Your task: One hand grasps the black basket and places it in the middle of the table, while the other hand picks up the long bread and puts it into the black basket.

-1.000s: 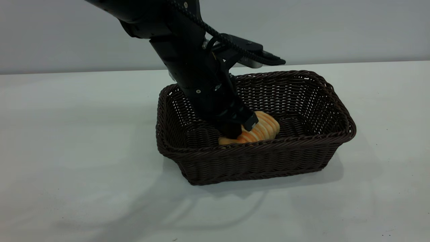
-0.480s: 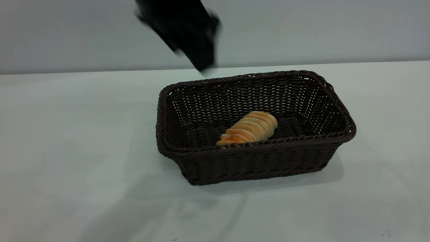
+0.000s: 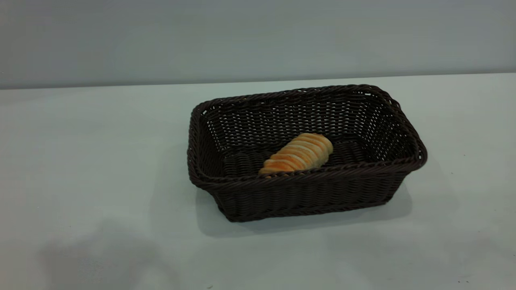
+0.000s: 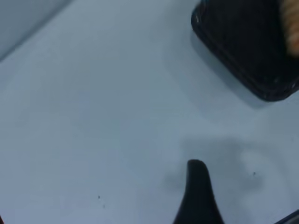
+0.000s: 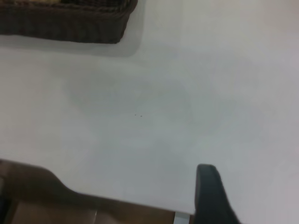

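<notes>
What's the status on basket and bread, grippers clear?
Long bread lying inside black basket, mid-table. Left gripper and right gripper both off over bare tabletop, holding nothing. Nothing in the way.

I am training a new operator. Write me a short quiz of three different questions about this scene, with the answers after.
1. True or false: the bread lies on the table beside the basket.
2. Multiple choice: in the exterior view, how many arms are visible? A) none B) one C) two
3. Fill the gap: the bread lies against the basket's ___ wall, the one closest to the exterior camera.

Key
1. False. It lies inside the basket.
2. A. Only a single finger of the left gripper and of the right gripper shows, each in its own wrist view, above bare table.
3. Near.
</notes>
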Available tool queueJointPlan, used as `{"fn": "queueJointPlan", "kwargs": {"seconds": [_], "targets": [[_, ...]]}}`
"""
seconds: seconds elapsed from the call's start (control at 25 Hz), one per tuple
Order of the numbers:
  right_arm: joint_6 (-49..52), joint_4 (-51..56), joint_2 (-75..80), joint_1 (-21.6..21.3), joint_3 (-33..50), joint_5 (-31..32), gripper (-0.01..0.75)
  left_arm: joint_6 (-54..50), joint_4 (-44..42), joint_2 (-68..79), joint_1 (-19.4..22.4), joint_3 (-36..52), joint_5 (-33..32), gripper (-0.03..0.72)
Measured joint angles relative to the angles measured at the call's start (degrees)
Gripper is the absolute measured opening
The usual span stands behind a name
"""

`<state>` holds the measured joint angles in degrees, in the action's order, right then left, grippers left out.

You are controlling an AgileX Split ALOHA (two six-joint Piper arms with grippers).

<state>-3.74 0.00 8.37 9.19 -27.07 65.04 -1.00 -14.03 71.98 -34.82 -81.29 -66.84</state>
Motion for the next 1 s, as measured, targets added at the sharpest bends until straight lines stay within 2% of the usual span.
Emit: {"fn": "queueJointPlan", "kwargs": {"seconds": [0.2,0.56,0.72,1.0], "targets": [[-0.7,0.3,0.0,0.0,0.0,0.0,0.46,-0.1,3.7,-11.5,0.0,8.4,0.0,0.585],[-0.7,0.4,0.0,0.0,0.0,0.0,0.46,-0.2,10.3,-31.2,0.0,41.0,0.3,0.585],[-0.7,0.4,0.0,0.0,0.0,0.0,0.46,-0.2,10.8,-38.4,0.0,51.5,2.1,0.585],[-0.7,0.4,0.0,0.0,0.0,0.0,0.46,-0.2,10.9,-48.9,0.0,53.4,3.3,0.583]]}}
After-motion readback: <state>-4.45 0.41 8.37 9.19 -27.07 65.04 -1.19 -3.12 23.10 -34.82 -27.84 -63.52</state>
